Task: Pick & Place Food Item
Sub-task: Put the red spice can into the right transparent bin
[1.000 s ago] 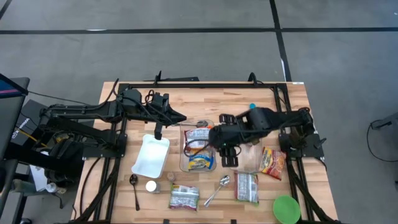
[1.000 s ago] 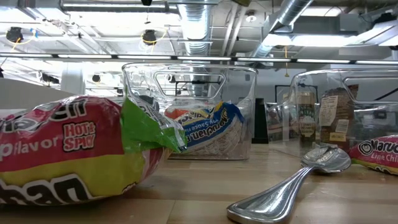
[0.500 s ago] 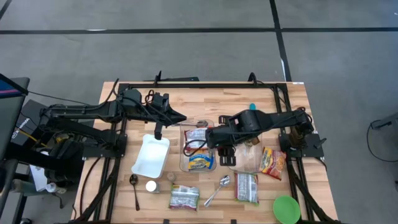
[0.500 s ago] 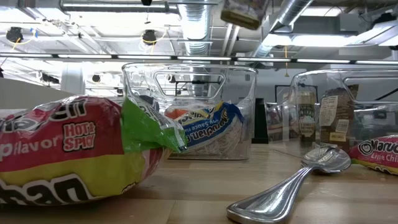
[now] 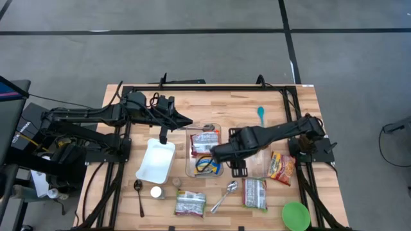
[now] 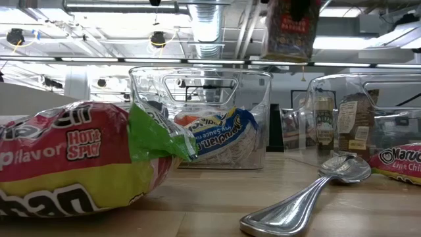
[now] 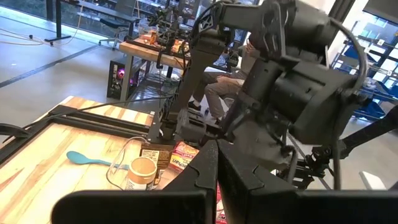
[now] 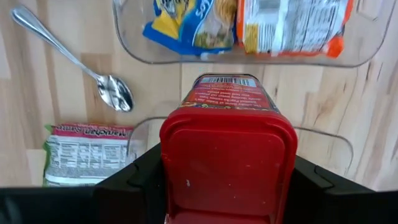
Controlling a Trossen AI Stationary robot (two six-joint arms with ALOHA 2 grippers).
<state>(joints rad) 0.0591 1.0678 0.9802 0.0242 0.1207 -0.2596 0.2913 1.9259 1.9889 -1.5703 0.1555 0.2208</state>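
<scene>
Setting: robotics laboratory or workshop hall, industrial in build. Evidence overhead: exposed silver ventilation ducts (image 6: pixel 210 26), pipes and strip lights under an open ceiling; evidence at floor level: grey concrete floor (image 5: pixel 192 58) marked with dark lines, a butcher-block table (image 5: pixel 212 96) edged by a black metal frame (image 5: pixel 205 88) carrying two dark robot arms. Evidence beyond: further workbenches (image 7: pixel 155 50) loaded with equipment and cables, a seated person (image 7: pixel 227 87) partly hidden behind the arm, and a monitor edge (image 5: pixel 9 86) beside the table.
</scene>
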